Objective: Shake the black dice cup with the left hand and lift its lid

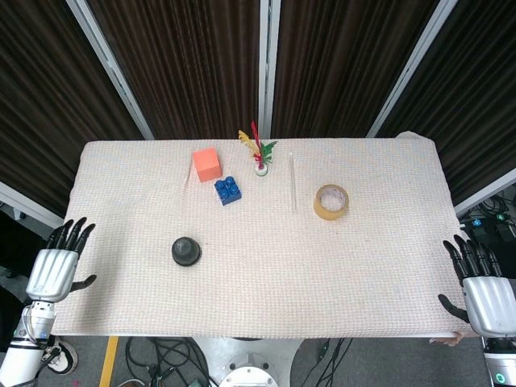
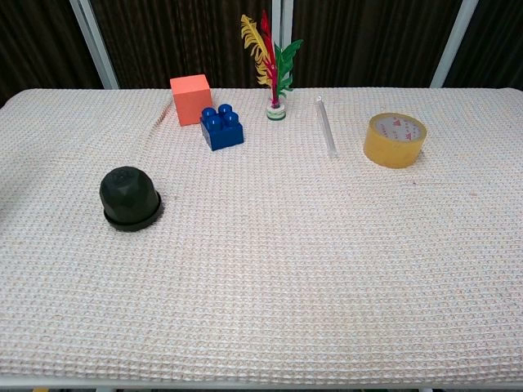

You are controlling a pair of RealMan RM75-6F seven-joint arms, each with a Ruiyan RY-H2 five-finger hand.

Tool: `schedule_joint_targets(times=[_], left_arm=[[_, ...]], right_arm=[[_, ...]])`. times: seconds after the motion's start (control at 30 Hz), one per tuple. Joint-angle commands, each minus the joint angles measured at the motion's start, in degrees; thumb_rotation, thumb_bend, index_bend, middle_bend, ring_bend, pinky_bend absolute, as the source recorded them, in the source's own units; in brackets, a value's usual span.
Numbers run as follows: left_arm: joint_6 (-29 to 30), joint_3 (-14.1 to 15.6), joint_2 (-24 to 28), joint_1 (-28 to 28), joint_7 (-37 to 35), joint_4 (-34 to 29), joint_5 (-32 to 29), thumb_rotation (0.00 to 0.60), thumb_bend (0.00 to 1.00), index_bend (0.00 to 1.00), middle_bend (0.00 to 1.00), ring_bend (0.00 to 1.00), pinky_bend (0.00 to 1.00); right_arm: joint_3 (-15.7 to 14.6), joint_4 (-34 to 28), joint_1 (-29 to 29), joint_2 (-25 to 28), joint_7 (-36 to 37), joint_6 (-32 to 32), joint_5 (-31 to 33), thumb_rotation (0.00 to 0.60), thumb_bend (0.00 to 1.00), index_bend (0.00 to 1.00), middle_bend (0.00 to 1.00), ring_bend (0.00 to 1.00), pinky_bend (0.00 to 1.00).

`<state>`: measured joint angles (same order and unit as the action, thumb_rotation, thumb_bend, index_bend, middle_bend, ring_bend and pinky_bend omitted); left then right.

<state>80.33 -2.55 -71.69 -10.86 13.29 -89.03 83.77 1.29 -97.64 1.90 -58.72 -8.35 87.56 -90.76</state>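
Observation:
The black dice cup (image 1: 185,251) (image 2: 129,197) stands upright on the cloth-covered table (image 1: 322,266), left of the middle, with its domed lid on. My left hand (image 1: 58,264) hangs off the table's left edge with its fingers spread and nothing in them, well to the left of the cup. Off the right edge, my right hand (image 1: 480,284) is likewise open and empty. Neither hand shows in the chest view.
At the back lie an orange cube (image 1: 206,164), a blue toy brick (image 1: 228,190), a feather shuttlecock (image 1: 260,151), a clear thin rod (image 1: 293,184) and a roll of tape (image 1: 331,201). Dark curtains hang behind the table.

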Motion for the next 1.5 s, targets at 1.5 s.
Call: schedule_joint_targets(times=[1.5], left_arm=[[-25.23, -2.12, -13.11, -18.44, -5.42, 6.16, -3.61, 0.6, 0.0, 0.07, 0.05, 0.0, 0.12]], right_arm=[[2.15, -0.08, 1.4, -0.06, 1.15, -2.0, 4.13, 0.6, 0.06, 0.0, 0.0, 0.0, 0.0]])
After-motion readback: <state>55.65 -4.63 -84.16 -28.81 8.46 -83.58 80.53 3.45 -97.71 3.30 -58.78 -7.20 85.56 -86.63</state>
